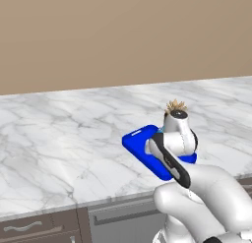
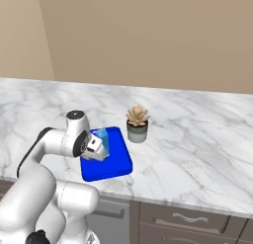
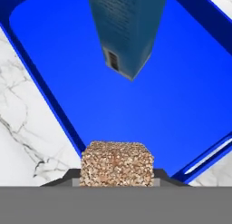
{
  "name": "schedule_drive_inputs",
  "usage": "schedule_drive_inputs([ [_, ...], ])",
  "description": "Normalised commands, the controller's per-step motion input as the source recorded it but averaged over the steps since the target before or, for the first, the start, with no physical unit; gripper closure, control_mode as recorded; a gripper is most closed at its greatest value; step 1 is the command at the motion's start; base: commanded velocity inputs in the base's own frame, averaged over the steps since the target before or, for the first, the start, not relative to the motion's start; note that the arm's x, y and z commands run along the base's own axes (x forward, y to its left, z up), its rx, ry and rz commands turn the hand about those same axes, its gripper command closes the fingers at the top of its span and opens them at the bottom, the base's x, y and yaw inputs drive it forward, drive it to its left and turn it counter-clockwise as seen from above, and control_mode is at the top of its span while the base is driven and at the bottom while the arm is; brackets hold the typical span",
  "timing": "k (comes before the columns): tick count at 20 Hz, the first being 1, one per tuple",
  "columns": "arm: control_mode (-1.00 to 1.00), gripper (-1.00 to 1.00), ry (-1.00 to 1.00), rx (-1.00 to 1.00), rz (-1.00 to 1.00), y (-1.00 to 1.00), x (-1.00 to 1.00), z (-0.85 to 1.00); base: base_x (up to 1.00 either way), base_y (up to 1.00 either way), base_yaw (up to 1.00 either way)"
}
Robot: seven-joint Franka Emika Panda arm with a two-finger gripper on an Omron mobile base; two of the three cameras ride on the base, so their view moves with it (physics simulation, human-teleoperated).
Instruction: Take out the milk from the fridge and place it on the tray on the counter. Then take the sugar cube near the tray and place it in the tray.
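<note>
Blue tray [image 1: 142, 149] lies near the counter's [image 1: 59, 138] front edge in the left base view, our arm covering part of its right side. From the right base view, our gripper [image 2: 97, 150] hangs over the tray beside the milk [image 2: 101, 136], with the potted plant [image 2: 138, 123] just beyond. Through the hand view, jaws pinch the sugar cube [image 3: 117, 163] above the tray's near rim; we judge the open floor ahead of the carton gives room to lower.

One milk carton [image 3: 129, 30], one tray [image 2: 109, 161], one sugar cube [image 3: 117, 163], one potted plant [image 2: 138, 123].
</note>
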Motion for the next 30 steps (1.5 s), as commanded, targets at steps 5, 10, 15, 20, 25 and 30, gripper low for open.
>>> schedule_drive_inputs([
  [5,-1.00,1.00,0.18,-0.06,0.00,0.00,0.00,-0.41,0.00,0.00,0.00],
  [10,-1.00,1.00,0.03,-0.01,0.00,-0.02,0.01,-0.25,0.00,0.00,0.00],
  [15,-1.00,1.00,0.00,0.00,0.00,-0.15,0.00,-0.19,0.00,0.00,0.00],
  [20,-1.00,1.00,0.00,0.00,0.00,-0.23,0.01,-0.19,0.00,0.00,0.00],
  [25,-1.00,1.00,0.00,0.00,0.00,-0.13,0.13,-0.14,0.00,0.00,0.00],
  [30,-1.00,1.00,0.00,0.00,0.00,-0.09,0.15,-0.13,0.00,0.00,0.00],
])
